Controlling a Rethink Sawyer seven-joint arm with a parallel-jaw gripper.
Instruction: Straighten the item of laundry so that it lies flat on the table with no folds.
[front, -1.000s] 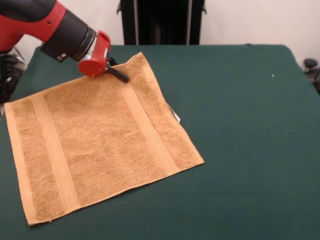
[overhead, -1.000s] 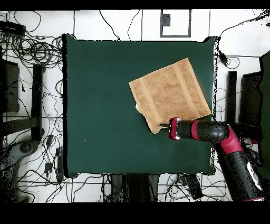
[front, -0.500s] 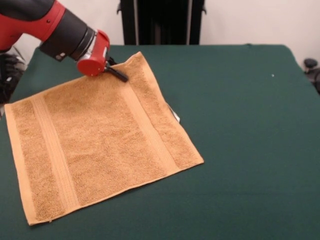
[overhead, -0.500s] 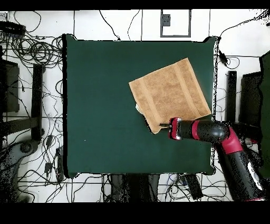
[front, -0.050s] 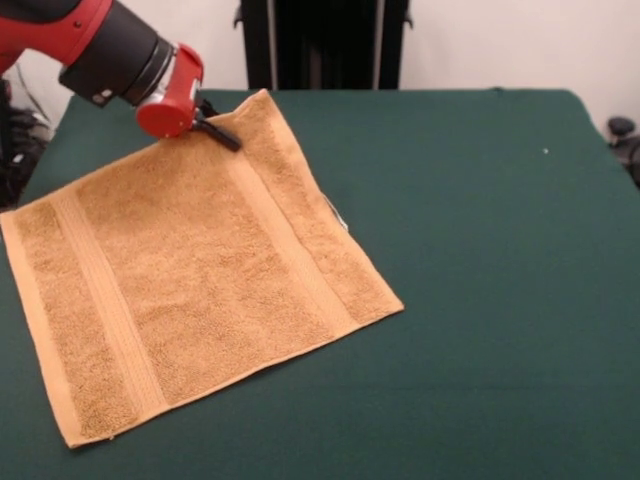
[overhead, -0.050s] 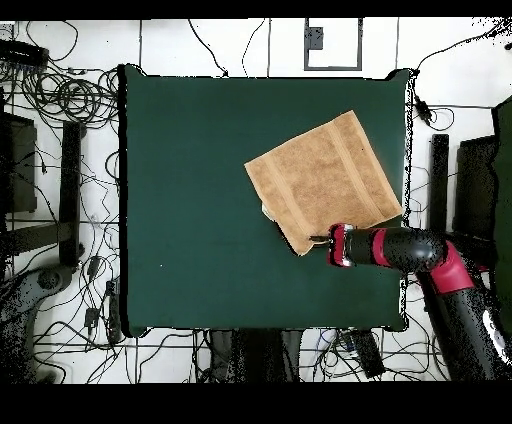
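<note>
1. One large table (front, -0.050s: 480, 250) with a dark green cloth top fills most of the front view; in the overhead view it is a big green rectangle (overhead, -0.050s: 190, 200) ringed by floor tiles and tangled cables (overhead, -0.050s: 60, 95).
2. The red and black arm (front, -0.050s: 95, 40) enters the front view from the upper left corner, and in the overhead view it (overhead, -0.050s: 440, 270) reaches in from the lower right.
3. The orange-tan towel (front, -0.050s: 190, 270) lies spread open on the table, with one corner raised at the hand, turned at a slant to the table's edges, with a woven band near each of two opposite ends. In the overhead view the towel (overhead, -0.050s: 322, 182) sits in the table's right half, close to the right edge.
4. The hand (front, -0.050s: 217, 130) is low at one corner of the towel (the far corner in the front view), its dark tips against the cloth. I cannot tell how far apart they stand, or whether they pinch the fabric.
5. A small white tag (front, -0.050s: 340, 217) peeks out from under the towel's right-hand edge.
</note>
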